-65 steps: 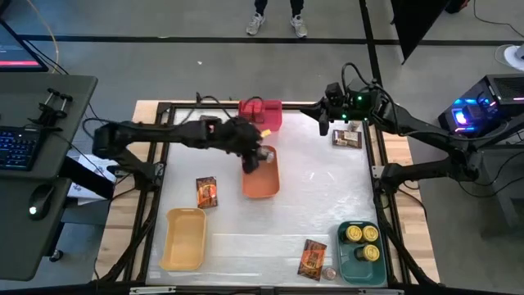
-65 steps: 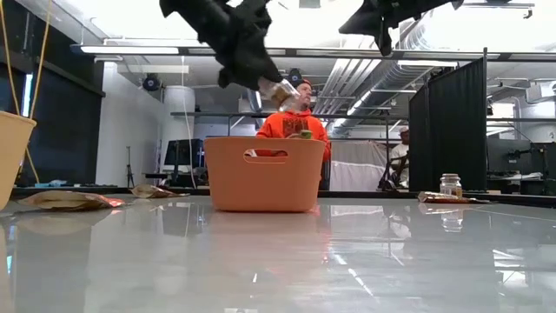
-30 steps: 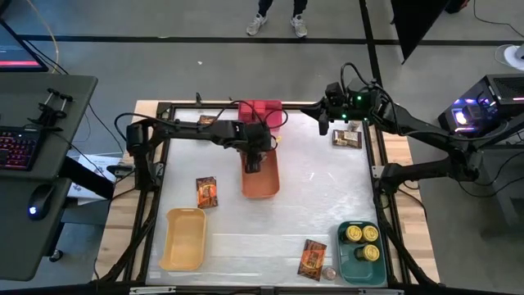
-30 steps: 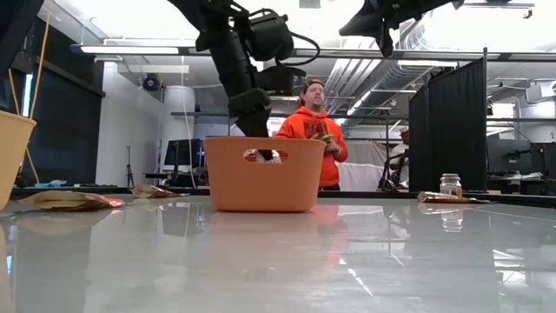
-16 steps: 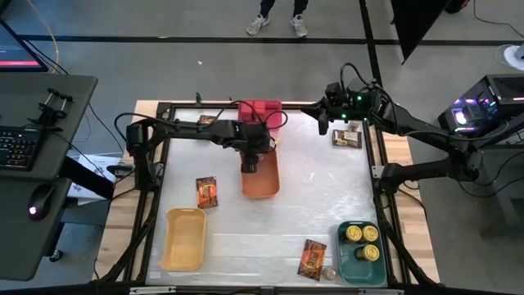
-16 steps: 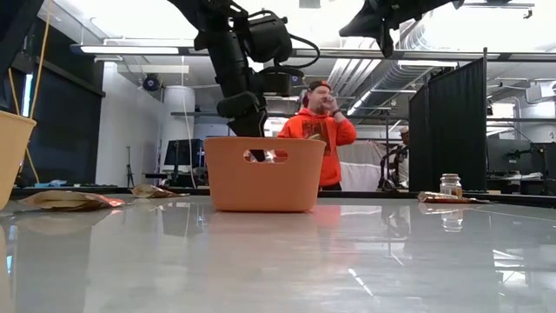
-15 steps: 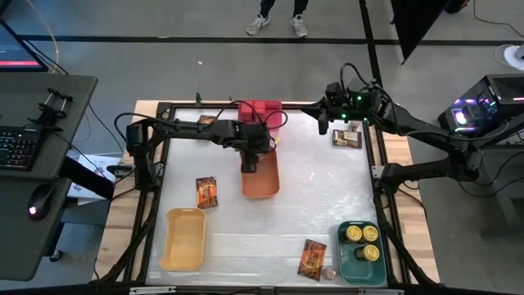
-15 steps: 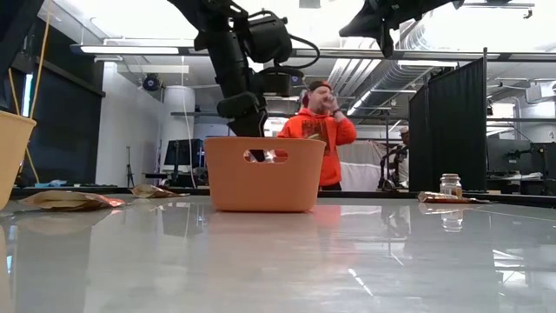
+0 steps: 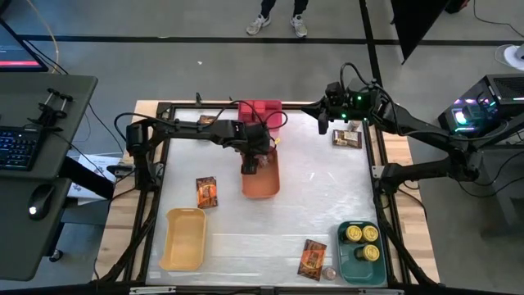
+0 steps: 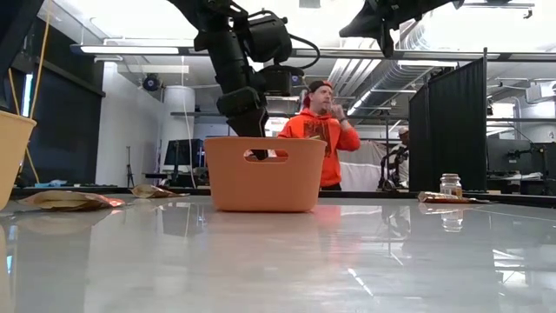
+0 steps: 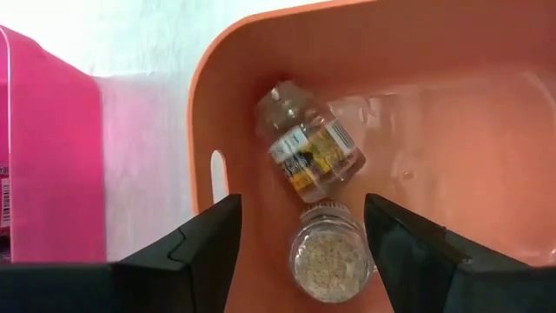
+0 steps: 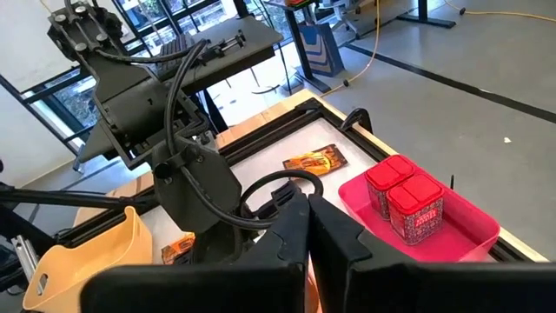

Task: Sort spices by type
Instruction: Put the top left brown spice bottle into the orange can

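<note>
Jar [image 11: 328, 258] now lies freed in the orange bin [image 11: 287, 35] beside another jar [image 11: 308, 148]; left gripper [image 11: 300, 239] has spread open above it, right gripper [image 12: 308, 228] waits clenched.

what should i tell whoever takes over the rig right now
Left claw: open inside the orange bin, above two small jars lying there. Right claw: shut, parked high over the far right corner.
Done: two red boxes in the pink bin; yellow-topped tins in the green bin.
Left: packets at and; one jar by the green bin. Yellow bin looks empty.
</note>
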You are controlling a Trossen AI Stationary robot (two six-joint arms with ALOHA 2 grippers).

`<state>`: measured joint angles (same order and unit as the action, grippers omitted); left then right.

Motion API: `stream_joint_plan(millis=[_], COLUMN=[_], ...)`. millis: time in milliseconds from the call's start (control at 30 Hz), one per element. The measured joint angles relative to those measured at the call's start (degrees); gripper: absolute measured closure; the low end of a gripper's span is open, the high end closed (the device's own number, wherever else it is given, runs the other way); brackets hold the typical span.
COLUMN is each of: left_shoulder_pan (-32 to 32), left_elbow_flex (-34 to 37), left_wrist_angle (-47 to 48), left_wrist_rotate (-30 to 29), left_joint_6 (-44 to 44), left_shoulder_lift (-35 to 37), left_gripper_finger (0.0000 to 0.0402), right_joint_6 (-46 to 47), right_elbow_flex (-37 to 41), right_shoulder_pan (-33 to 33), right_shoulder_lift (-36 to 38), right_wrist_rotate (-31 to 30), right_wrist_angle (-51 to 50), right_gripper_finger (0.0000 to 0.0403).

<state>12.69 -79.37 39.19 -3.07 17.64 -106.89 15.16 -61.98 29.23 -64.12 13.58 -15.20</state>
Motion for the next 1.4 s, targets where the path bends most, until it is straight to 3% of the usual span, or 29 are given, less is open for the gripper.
stream_joint_plan(millis=[333, 600, 767, 1067, 1400], left_shoulder_pan=[0.08, 0.76, -1.61, -3.42, -2.71], left_elbow_flex=[-0.20, -0.26, -0.26, -0.44, -1.88], left_wrist_angle=[0.69, -2.37, -4.53, -5.46, -6.13], left_wrist_rotate=[0.35, 3.37, 3.77, 0.96, -4.14], left_joint_6=[-2.83, -19.67, -24.79, -29.17, -25.98], left_shoulder_lift=[3.49, 2.29, -0.10, -4.50, -5.64], left_gripper_finger=[0.0166, 0.0167, 0.0167, 0.0167, 0.0168], right_joint_6=[1.02, 1.68, 2.57, 2.94, 5.41], right_elbow_flex=[0.00, 0.00, 0.00, 0.00, 0.00], right_shoulder_pan=[0.00, 0.03, -0.15, 0.41, 0.37], right_shoulder_lift=[0.00, -1.52, -3.27, -3.80, -3.78], right_wrist_rotate=[0.00, 0.00, 0.07, 0.29, 0.33], right_wrist_angle=[0.00, -0.12, -0.07, 0.95, 3.04], right_gripper_finger=[0.0402, 0.0402, 0.0402, 0.0402, 0.0402])
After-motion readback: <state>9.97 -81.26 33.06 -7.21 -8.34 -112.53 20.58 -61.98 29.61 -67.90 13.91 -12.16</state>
